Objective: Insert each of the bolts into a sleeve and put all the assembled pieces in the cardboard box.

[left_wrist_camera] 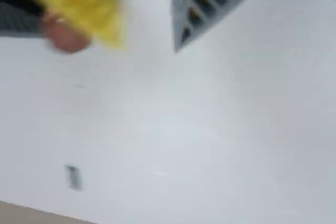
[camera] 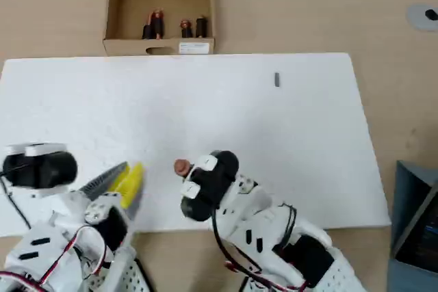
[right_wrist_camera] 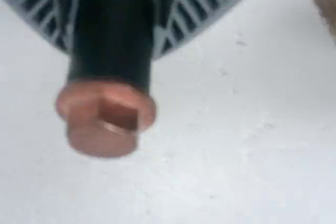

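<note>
Nearest the right wrist lens, pinched from both sides by the grey ribbed fingers point(right_wrist_camera: 210, 9) of the right gripper point(right_wrist_camera: 110, 53): a black sleeve point(right_wrist_camera: 113, 24) with the copper-coloured head of a bolt point(right_wrist_camera: 105, 116) sticking out of its free end. Closed tight on that sleeve, with the white sheet point(right_wrist_camera: 236, 156) behind it. From the high view, over the front part of the sheet, just ahead of the right arm's black wrist camera point(camera: 209, 186), bolt head turned toward the left arm's side.

Left gripper point(camera: 133, 165) low at the front-left of the sheet, near the held piece but apart from it. One yellow finger point(left_wrist_camera: 79, 3) and one grey ribbed finger point(left_wrist_camera: 210, 3) spread with a clear gap, nothing between them. Past the yellow finger in the left wrist view, the copper head and a bit of the black sleeve.

Farther out on the sheet, toward its far right part, lying alone: a small dark piece point(camera: 276, 79), too small to tell whether bolt or sleeve.

Beyond the sheet's far edge, on the wooden table point(camera: 397, 66): the cardboard box point(camera: 126, 46), open-topped, with four assembled pieces point(camera: 186, 28) inside along its near wall, black bodies with copper-coloured tops.
</note>
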`<act>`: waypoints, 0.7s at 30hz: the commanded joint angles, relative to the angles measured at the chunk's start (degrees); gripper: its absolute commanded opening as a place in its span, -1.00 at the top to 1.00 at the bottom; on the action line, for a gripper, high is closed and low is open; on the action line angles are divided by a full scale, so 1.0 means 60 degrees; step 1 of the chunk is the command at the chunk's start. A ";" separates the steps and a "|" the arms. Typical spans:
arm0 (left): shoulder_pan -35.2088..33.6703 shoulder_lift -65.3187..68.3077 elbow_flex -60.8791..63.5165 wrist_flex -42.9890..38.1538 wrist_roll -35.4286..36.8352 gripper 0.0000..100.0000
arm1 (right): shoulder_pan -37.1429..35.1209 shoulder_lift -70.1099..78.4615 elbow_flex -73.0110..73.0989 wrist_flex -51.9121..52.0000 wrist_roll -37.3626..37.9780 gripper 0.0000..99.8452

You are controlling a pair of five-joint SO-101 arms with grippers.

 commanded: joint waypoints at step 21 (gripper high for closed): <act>-0.4088 -0.0051 0.6095 -0.4161 -0.3092 1.00 | 0.5282 -0.1077 -0.0755 -0.0088 -0.0029 0.98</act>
